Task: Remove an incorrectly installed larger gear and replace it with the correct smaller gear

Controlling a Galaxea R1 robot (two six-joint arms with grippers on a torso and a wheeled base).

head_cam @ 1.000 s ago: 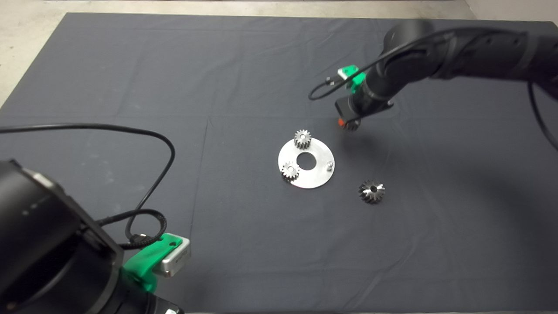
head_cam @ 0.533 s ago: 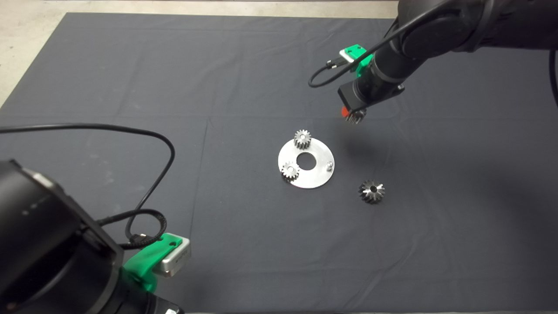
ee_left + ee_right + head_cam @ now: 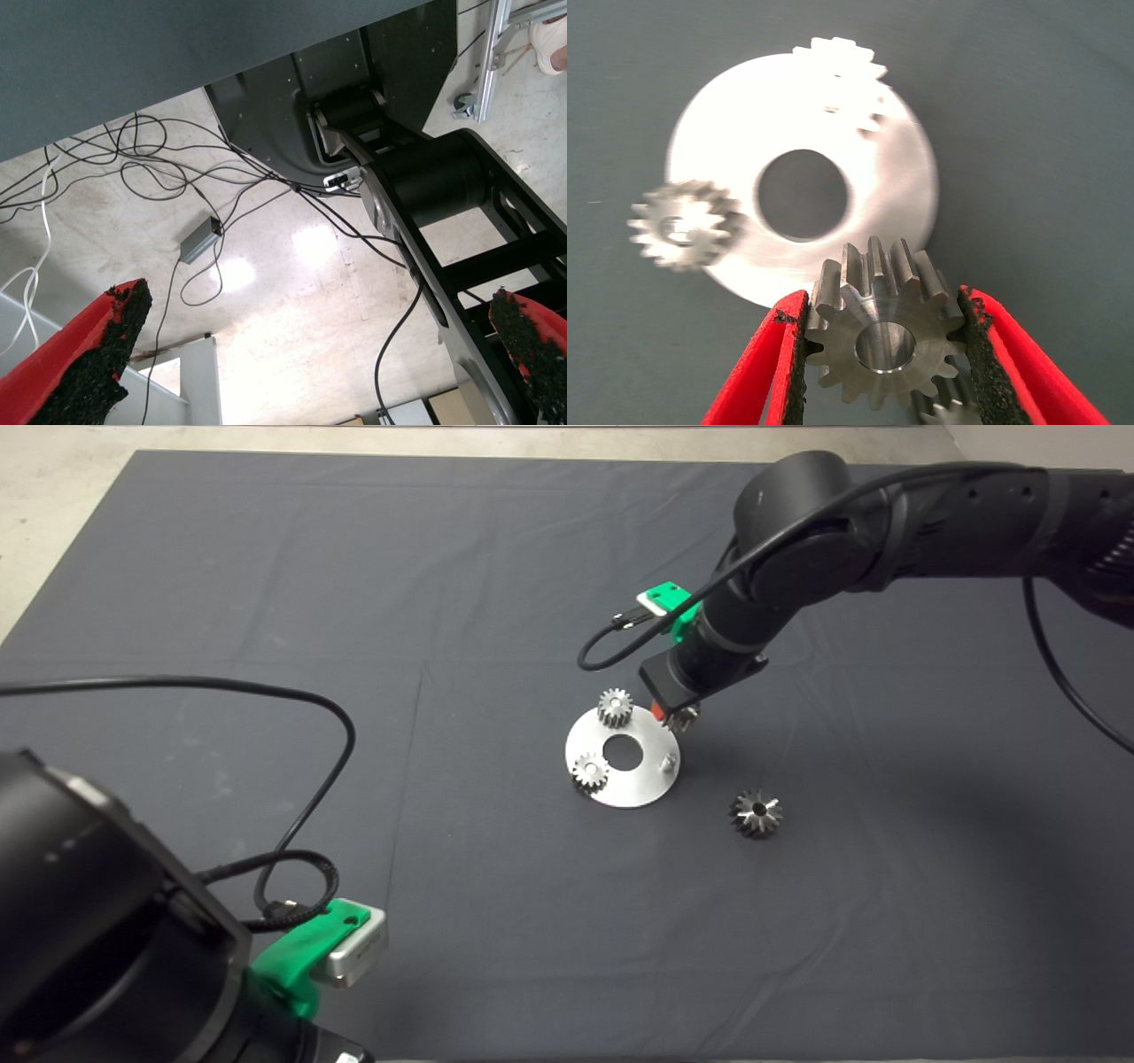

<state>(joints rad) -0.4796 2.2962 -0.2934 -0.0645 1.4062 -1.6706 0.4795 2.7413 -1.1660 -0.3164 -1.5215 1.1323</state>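
The smaller gear [image 3: 884, 332] sits pinched between the right gripper's [image 3: 882, 354] two red fingers [image 3: 764, 367], its teeth pressed against the black pads on both sides and its centre hole facing the wrist camera. From above, this gear [image 3: 680, 717] hangs at the fingertips of the right gripper [image 3: 675, 716] over the far right rim of the round silver plate [image 3: 640, 786], just beyond the bare peg [image 3: 671, 761] that stands on the plate's right side. Two small light-silver gears remain on the plate, one at its far edge [image 3: 614, 708] and one at its near left [image 3: 589, 771], either side of the large centre hole [image 3: 624, 754]. The larger gear [image 3: 756, 813] lies flat on the dark mat [image 3: 496, 584], off the plate to its near right and apart from it. The left gripper [image 3: 310, 354] is parked at the near left corner, its fingers spread wide with nothing between them, its wrist camera looking at floor and cables.
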